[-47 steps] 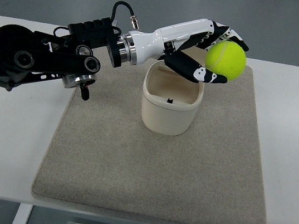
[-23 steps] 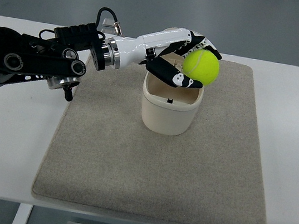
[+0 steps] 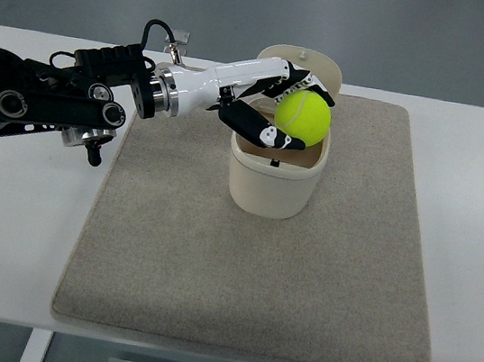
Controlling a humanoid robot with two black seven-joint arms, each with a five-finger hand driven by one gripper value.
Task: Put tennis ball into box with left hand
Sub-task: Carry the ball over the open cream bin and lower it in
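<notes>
We've got the left hand [image 3: 276,104] with fingers [image 3: 259,130] wrapped around the tennis ball [image 3: 303,117], poised right over the box [image 3: 275,175] mouth so a release should drop it inside.

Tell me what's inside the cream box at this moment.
The box shows a bare cream interior with a small dark mark on its near inner wall. The tennis ball, held by the left robot hand, sits over the opening and hides the far part and the floor.
</notes>
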